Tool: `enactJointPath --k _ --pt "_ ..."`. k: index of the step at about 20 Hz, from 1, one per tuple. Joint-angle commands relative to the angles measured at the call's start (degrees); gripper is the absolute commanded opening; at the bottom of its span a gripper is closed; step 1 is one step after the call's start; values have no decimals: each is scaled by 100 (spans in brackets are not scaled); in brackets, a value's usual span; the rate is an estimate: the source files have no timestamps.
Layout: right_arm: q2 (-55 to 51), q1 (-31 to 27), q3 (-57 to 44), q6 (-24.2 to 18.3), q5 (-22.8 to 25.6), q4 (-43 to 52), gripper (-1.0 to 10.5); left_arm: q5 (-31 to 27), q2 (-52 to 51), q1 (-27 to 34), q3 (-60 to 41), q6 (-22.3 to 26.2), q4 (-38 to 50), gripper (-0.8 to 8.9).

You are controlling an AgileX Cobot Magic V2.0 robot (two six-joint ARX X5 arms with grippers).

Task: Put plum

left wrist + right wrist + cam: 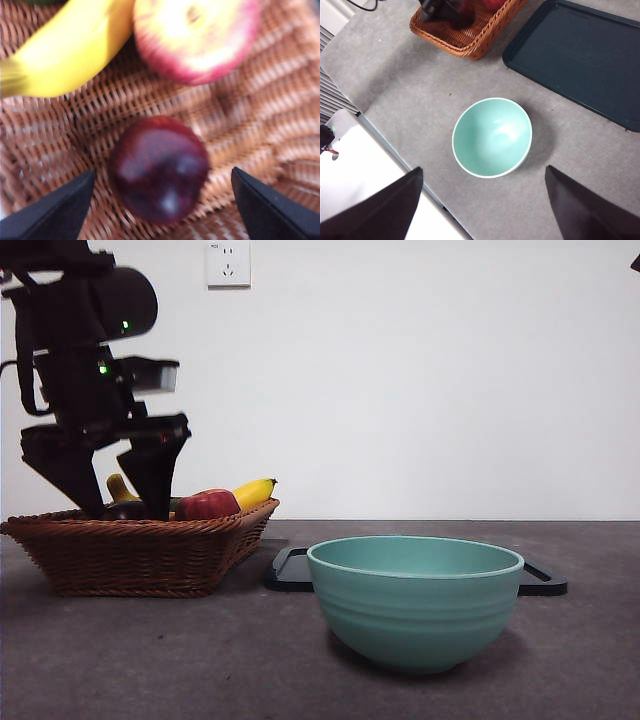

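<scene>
STEP: reach for pick | left gripper spread wide over the plum in the wicker basket (apple, banana beside) | NEXT: descend, pinch | right gripper spread, waiting above the bowl

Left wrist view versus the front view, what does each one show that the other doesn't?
Only the left wrist view shows the plum clearly, lying on the basket floor between the open left gripper fingers, apart from the apple and banana. Only the front view shows the bowl, the dark tray behind it and the wall socket. Both show the basket, apple and banana, with the left gripper lowered into the basket.
</scene>
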Motion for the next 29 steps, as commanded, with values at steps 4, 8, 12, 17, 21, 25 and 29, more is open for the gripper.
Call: enactJointPath --k 4,8,12,17,21,25,29 --pt "28 28 120 -63 -9 57 391 -28 326 -26 153 122 208 427" --pt "28 28 120 -63 -9 57 391 -28 361 -26 153 120 188 300" --pt "28 28 120 -63 -9 57 391 -28 323 -26 170 107 125 301" --pt "28 28 120 -63 -9 59 391 -15 -232 -74 330 72 -52 301" --pt "28 28 120 -63 -7 59 391 404 -1165 -385 330 -111 -507 301" --pt "28 28 120 -63 -7 59 391 715 -1950 -1130 330 -249 -798 301" --pt "28 24 120 -61 -7 57 391 870 -2094 -2162 330 -271 -758 301"
